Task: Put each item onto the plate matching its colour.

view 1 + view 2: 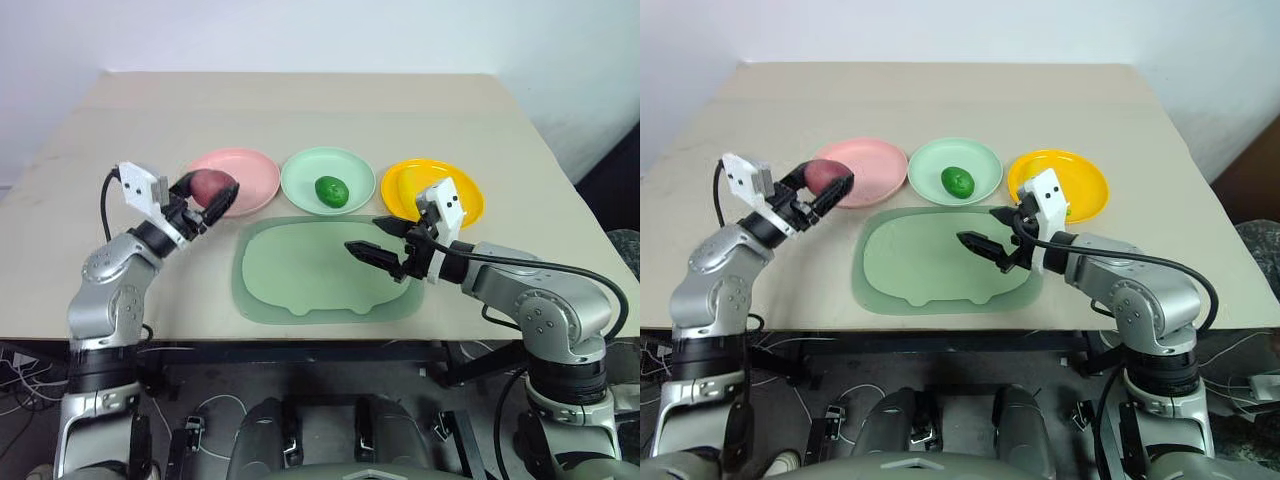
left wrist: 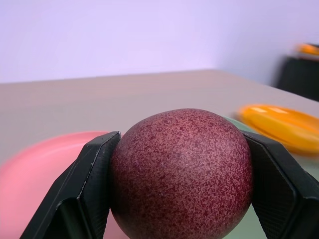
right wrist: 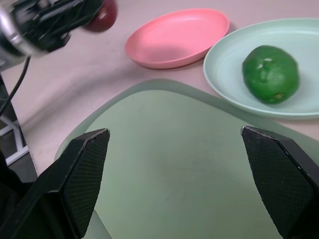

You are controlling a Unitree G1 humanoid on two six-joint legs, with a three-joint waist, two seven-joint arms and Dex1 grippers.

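Left gripper (image 1: 214, 197) clamps speckled dark red lump (image 2: 182, 174)

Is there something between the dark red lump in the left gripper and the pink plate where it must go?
Nothing visible blocks it. The left gripper holds the dark red lump just at the near left edge of the pink plate, which is bare. The right gripper hangs open over the green mat, apart from it.

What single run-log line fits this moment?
left gripper: shut on dark red roundish lump | right gripper: open | glossy green oval fruit: on mint green plate
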